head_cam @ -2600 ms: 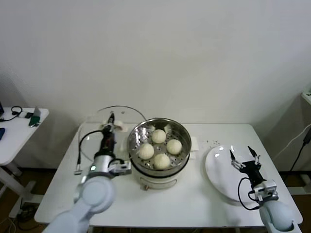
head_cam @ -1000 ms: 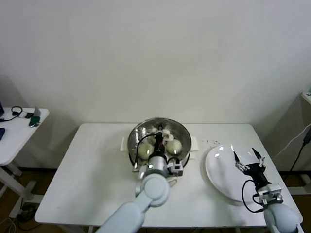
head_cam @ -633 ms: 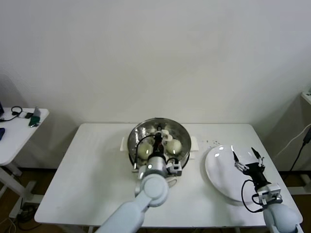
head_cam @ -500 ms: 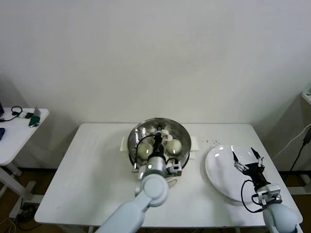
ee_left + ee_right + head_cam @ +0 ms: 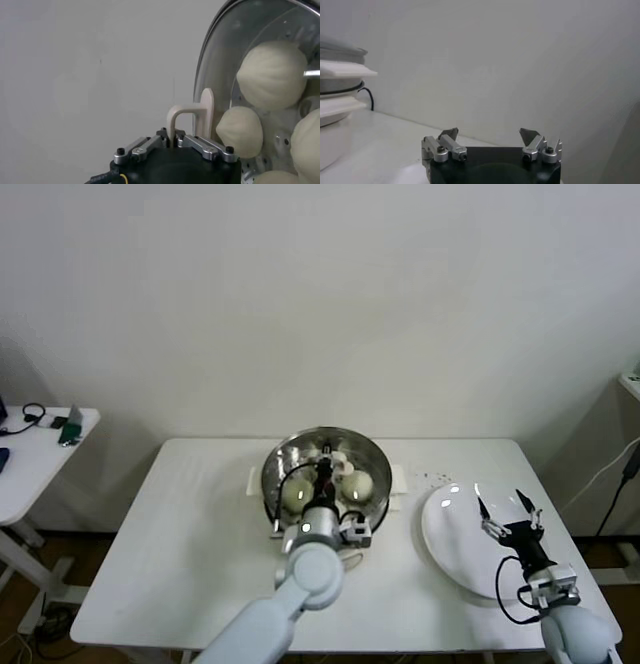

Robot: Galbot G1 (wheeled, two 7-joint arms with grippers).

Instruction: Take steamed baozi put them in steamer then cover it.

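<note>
The steamer (image 5: 372,456) stands mid-table with the clear glass cover (image 5: 300,456) resting on top of it. Several cream-white baozi (image 5: 359,484) show through the glass. In the left wrist view the baozi (image 5: 270,75) lie under the cover (image 5: 235,55). My left gripper (image 5: 324,466) is shut on the cover's white bar handle (image 5: 192,116), right above the pot. My right gripper (image 5: 506,517) is open and empty over the white plate (image 5: 450,539) at the right; it also shows in the right wrist view (image 5: 490,134).
A small white side table (image 5: 30,459) with a phone and cables stands far left. The white work table (image 5: 180,554) stretches to either side of the steamer. The steamer's side (image 5: 335,100) shows in the right wrist view.
My left gripper carried the cover from the table behind and to the left of the pot onto the steamer. Over the last second it has barely moved. The right arm has stayed still.
</note>
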